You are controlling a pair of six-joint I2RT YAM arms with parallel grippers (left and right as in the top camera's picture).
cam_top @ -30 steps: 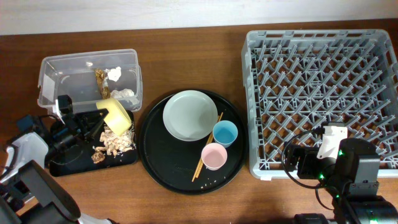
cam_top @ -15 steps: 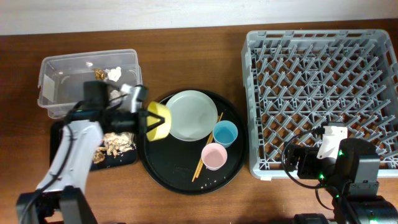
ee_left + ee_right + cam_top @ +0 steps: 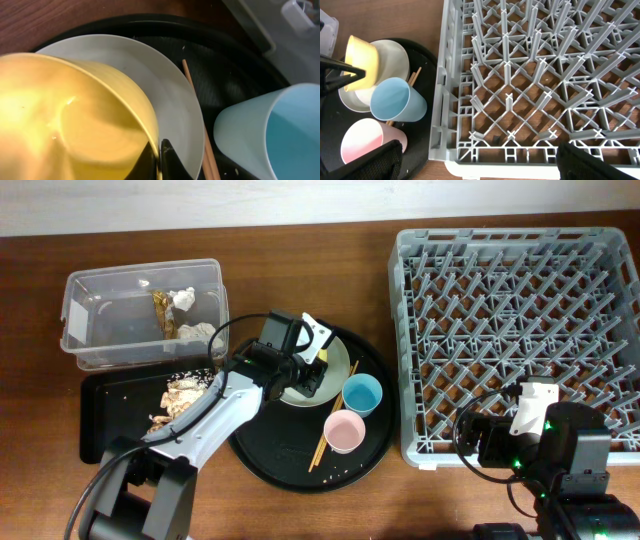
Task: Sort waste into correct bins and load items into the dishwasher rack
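Yellow bowl point(image 3: 65, 120) is hanging over the plate point(image 3: 175, 95), left fingers point(image 3: 167, 162) clenching its rim; dishwasher rack point(image 3: 397, 340) is lying rightward, nearer right arm point(image 3: 545, 440).

This looks like a robotics lab staged as a dish-clearing station rather than a working kitchen. A plain brown wooden bench point(image 3: 330, 280) fills the overhead view, with a strip of bare pale wall point(image 3: 200, 200) along the top edge. A left arm point(image 3: 200, 420) and a right arm point(image 3: 575, 455) work at it. A grey dishwasher rack point(image 3: 515, 330) sits straight on the wood at the right. A clear tub point(image 3: 140, 270) and a flat black tray point(image 3: 110, 425) lie at the left. In the middle, a round black tray point(image 3: 280, 460) carries a plate point(image 3: 392, 55), a blue cup point(image 3: 362, 393), a pink cup point(image 3: 344, 431) and chopsticks point(image 3: 322, 442), with a yellow bowl point(image 3: 362, 59) over the plate.
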